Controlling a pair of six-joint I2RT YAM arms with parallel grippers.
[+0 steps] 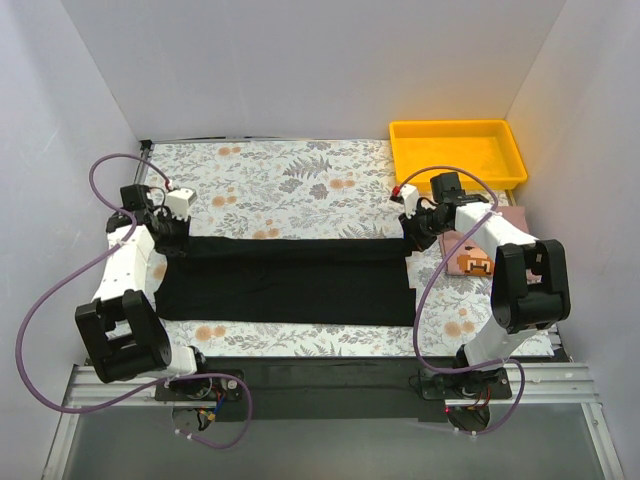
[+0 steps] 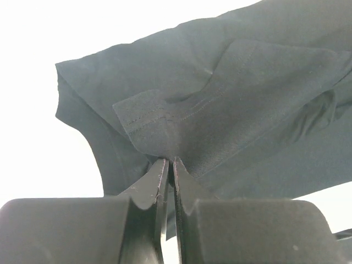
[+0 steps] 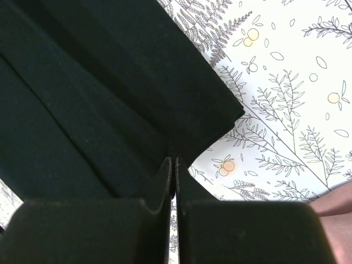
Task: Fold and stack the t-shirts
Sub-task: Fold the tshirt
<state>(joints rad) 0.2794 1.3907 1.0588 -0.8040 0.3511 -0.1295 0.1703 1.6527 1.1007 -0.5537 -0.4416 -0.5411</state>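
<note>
1. Your t-shirt (image 1: 285,280) lies as a long black band across the floral tablecloth (image 1: 290,170), spanning the gap between both arms.
2. Your left gripper (image 2: 169,165) has its jaws pressed together on a hemmed fold at the shirt's left end.
3. Your right gripper (image 3: 173,162) pinches the shirt's right-end corner, jaws closed on cloth, near the folded pink t-shirt.
4. The yellow tray (image 1: 455,130) sits well apart from the shirt.

Bright, even light from above fills the top view, leaving only soft shadows on the floral tablecloth (image 1: 300,170). In the left wrist view everything behind the black t-shirt (image 2: 231,99) is blown out white, yet its stitching is sharp.
</note>
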